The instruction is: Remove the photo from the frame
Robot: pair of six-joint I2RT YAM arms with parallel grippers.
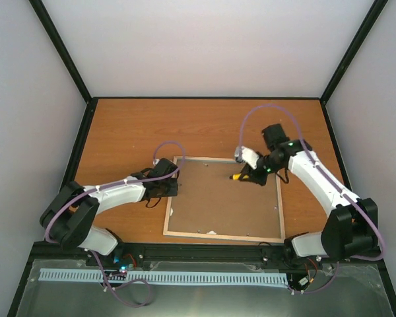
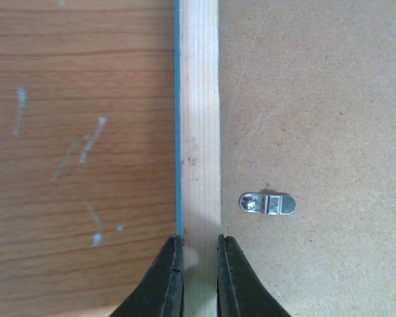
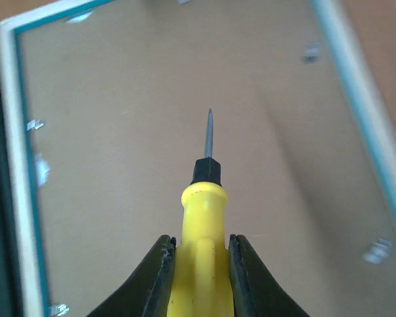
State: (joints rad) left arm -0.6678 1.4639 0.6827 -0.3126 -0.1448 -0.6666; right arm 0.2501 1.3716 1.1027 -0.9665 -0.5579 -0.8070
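Frame [image 2: 199, 132] between left fingers [image 2: 165, 284]: pale raw wood, matt. Board [image 2: 317, 99] right of them: matt, fibrous. Clip [image 2: 268, 203]: shiny metal. Table [image 2: 79, 132] left: smooth wood-grain. Screwdriver [image 3: 199, 218] between right fingers [image 3: 155, 284]: glossy yellow plastic, dull metal shaft.

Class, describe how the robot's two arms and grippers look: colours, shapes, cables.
Both arms, left arm and right arm, have white shells with black joints. A lilac cable loops along each. The left gripper and right gripper carry black, tapering, curved fingers.

No legible text, label, brand or number anywhere.
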